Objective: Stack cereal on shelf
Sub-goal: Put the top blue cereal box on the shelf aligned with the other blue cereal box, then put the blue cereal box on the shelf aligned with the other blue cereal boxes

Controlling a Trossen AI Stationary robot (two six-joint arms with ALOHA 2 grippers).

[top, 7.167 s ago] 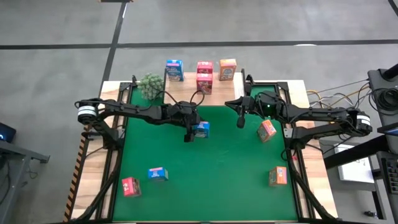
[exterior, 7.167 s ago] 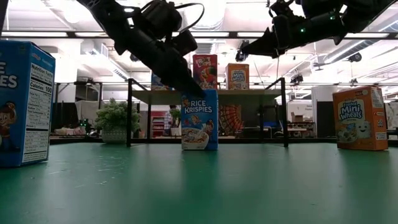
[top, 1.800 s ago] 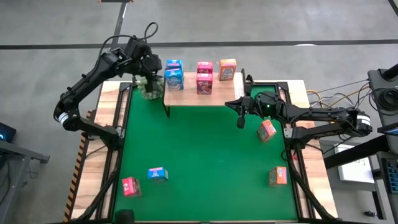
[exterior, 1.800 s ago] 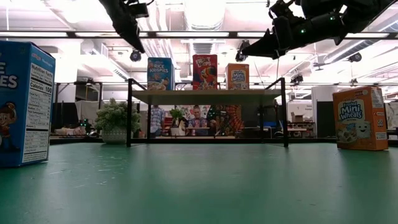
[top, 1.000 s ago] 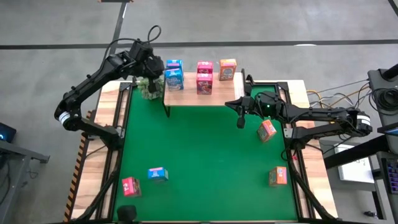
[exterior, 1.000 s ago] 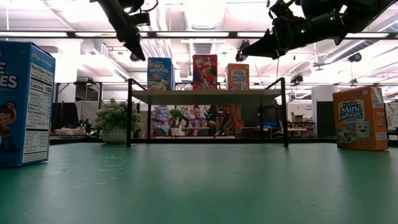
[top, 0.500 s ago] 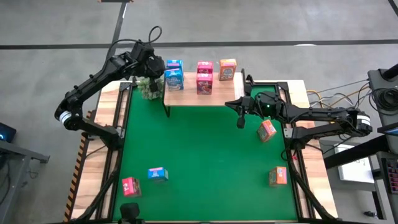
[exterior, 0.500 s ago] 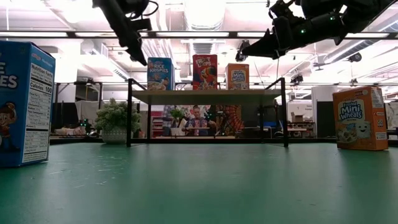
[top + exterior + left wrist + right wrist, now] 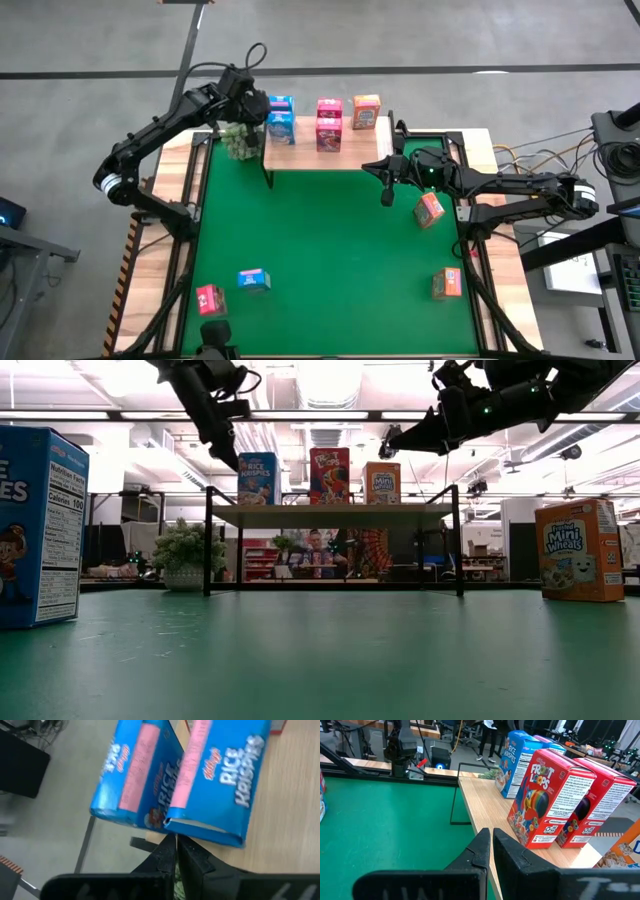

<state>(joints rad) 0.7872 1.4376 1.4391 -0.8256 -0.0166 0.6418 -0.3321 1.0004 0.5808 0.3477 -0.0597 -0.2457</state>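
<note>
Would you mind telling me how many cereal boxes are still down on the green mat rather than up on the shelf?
4: a blue box and a red box near left, an orange box near right, another orange box mid right. None seems hidden.

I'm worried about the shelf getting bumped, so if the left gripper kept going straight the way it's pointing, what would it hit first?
Probably the nearer Rice Krispies box. The shut left gripper points at its lower edge, just short of it; depth is hard to judge.

"RICE KRISPIES" on blue cereal boxes [image 9: 220,785], "FROOT LOOPS" on a red box [image 9: 547,800], "Mini Wheats" on an orange box [image 9: 579,550].
</note>
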